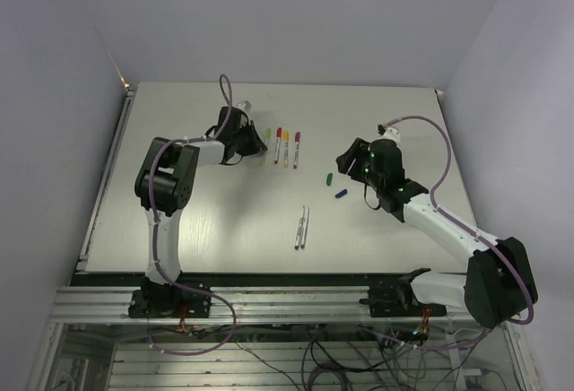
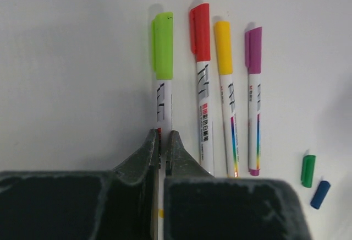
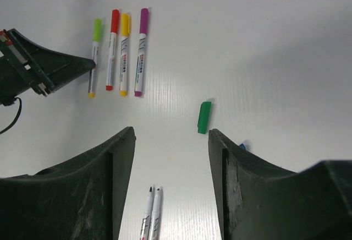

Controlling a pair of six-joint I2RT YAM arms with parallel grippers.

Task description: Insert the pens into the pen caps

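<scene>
Two capless pens (image 3: 151, 212) — right wrist, not left

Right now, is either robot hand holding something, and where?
The left gripper pinches the green-capped pen by the barrel's middle; the right gripper holds nothing.

Glossy plastic pens (image 2: 204, 86) — matt, faintly lined white table (image 2: 66, 58).

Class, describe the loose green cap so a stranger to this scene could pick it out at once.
Find the row of four capped pens. Right of it lie two stubby loose caps. The green cap is nearer the row than the blue cap.
</scene>
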